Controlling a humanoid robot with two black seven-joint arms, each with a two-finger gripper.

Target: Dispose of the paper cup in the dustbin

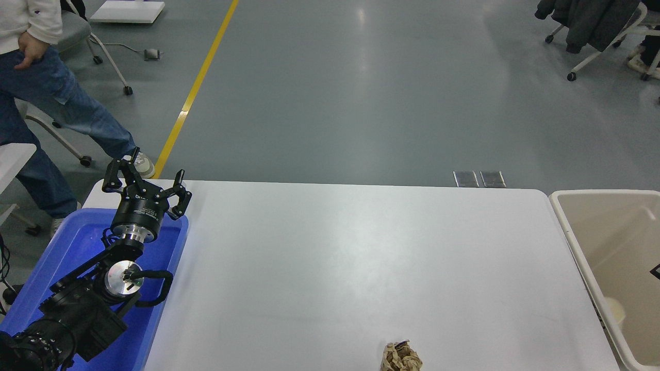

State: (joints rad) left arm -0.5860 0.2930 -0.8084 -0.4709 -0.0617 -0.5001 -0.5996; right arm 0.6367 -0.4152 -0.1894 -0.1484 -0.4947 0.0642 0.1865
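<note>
The paper cup, small and cream-white, lies inside the dustbin, low down against its left wall. The dustbin is a large beige bin at the table's right end. Of my right gripper only a small black tip shows at the picture's right edge, above the bin and above the cup. My left gripper is parked at the lower left over a blue tub, open and empty.
A crumpled brown paper ball lies at the table's front edge. The blue plastic tub stands at the table's left end under my left arm. A person in jeans stands beyond the far left corner.
</note>
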